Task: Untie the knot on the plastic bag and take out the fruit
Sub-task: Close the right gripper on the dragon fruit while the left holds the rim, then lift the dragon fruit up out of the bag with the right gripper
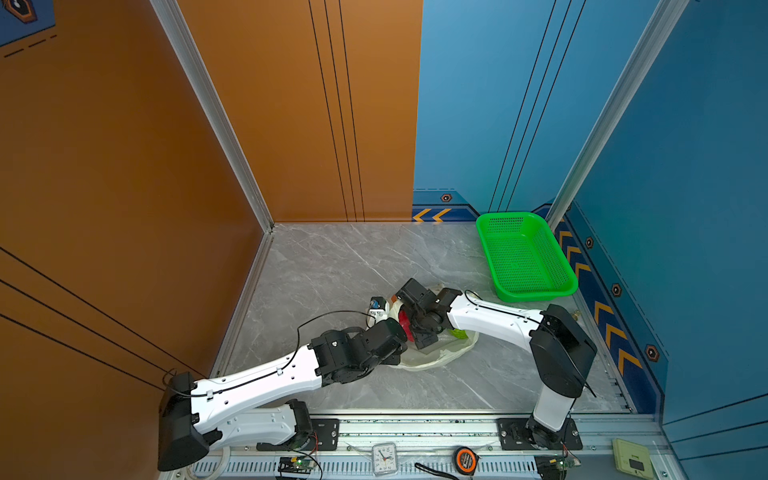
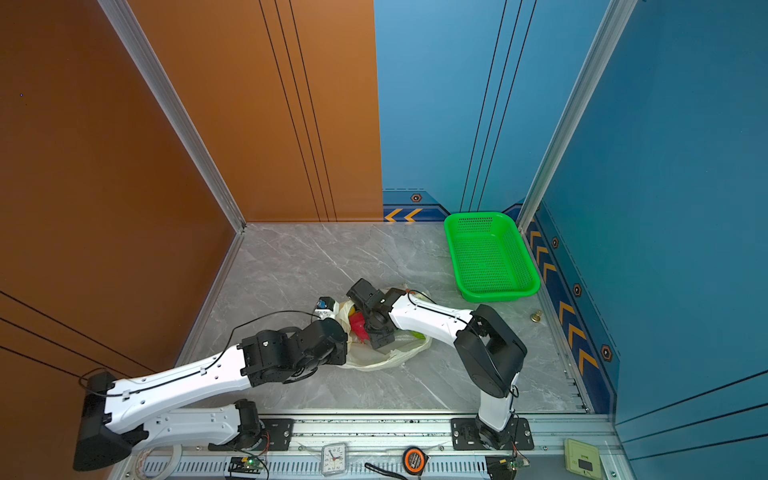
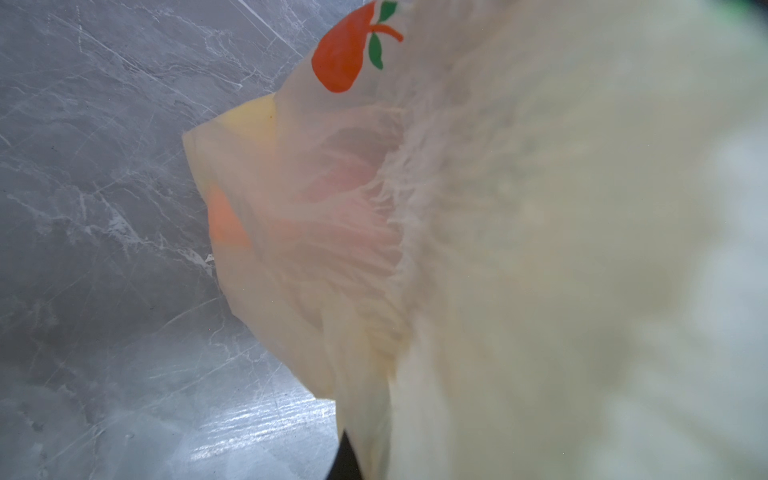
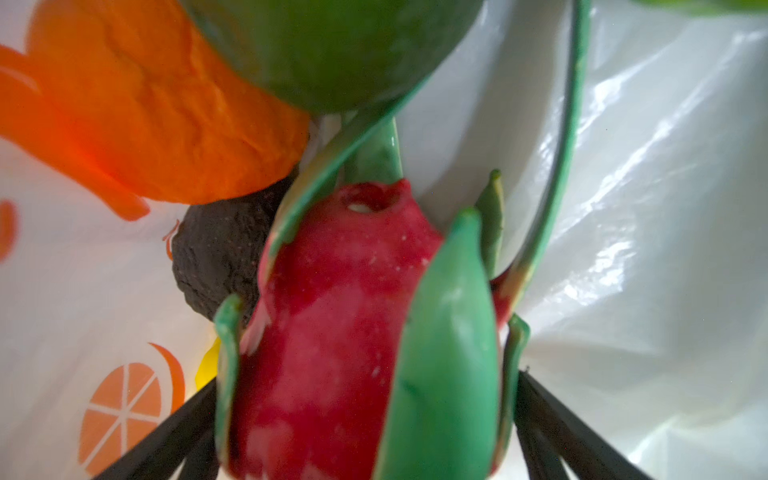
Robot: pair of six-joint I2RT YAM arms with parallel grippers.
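Note:
The cream-yellow plastic bag (image 1: 436,357) (image 2: 386,359) lies slack and open-mouthed on the grey marble floor, between the two arms. My left gripper (image 1: 388,313) is shut on the bag's left edge. In the left wrist view the bunched film (image 3: 498,249) fills the middle and right of the frame. My right gripper (image 4: 365,415) is inside the bag and open, its black fingers (image 4: 540,415) on either side of the pink-red dragon fruit (image 4: 332,311) (image 1: 405,326). Beyond it lie an orange (image 4: 166,116), a green round fruit (image 4: 332,50), a dark avocado (image 4: 224,257) and a sliver of a yellow fruit (image 4: 208,361). The knot is out of view.
A green perforated basket (image 1: 536,296) (image 2: 498,296) stands empty at the back right, against the blue wall. A small brass object (image 2: 536,318) sits near the right rail. A clock (image 1: 384,457) and a tape measure (image 1: 465,459) lie on the front rail.

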